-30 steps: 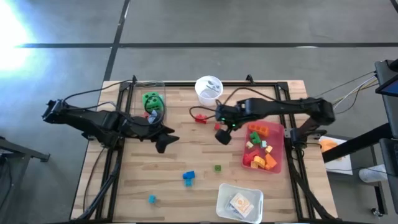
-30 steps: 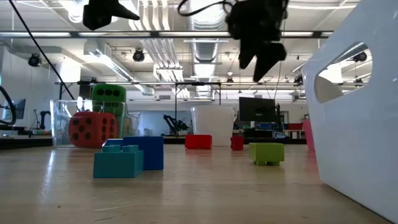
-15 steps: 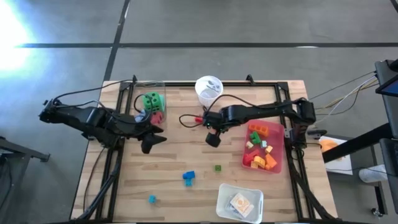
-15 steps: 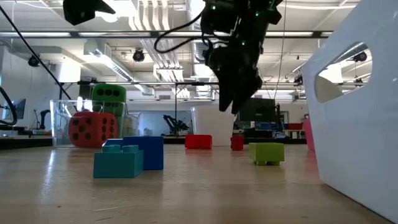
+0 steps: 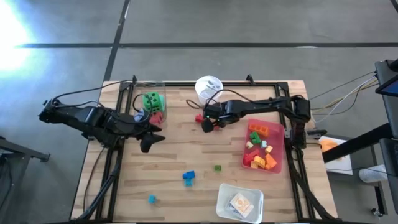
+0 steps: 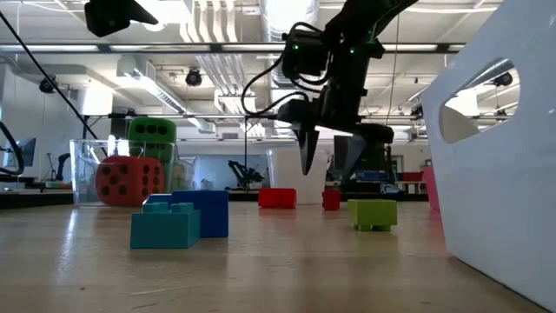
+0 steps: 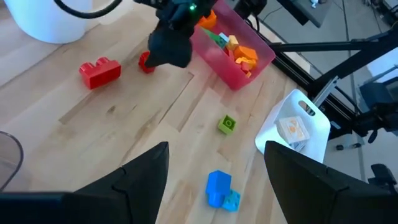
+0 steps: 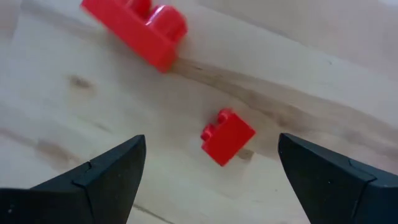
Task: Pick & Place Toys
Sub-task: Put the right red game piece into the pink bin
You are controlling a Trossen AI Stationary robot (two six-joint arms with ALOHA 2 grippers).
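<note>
A small red brick lies on the table next to a larger red brick, near the white cup. My right gripper is open and points down just above the small red brick, one finger on either side, touching nothing. My left gripper is open and empty, above the table's left half. A green die and a red die sit in a clear container at the far left. Blue bricks, a green brick and a teal brick lie toward the near edge.
A pink tray with several orange, yellow, red and green bricks stands at the right. A white tray holding a small box stands at the near edge. Bare wood lies between the two arms.
My right gripper has gone from beside the pink tray toward the table's left and far edge and down, and now hangs over the small red brick. My left gripper has drawn back a little toward the table's left edge.
</note>
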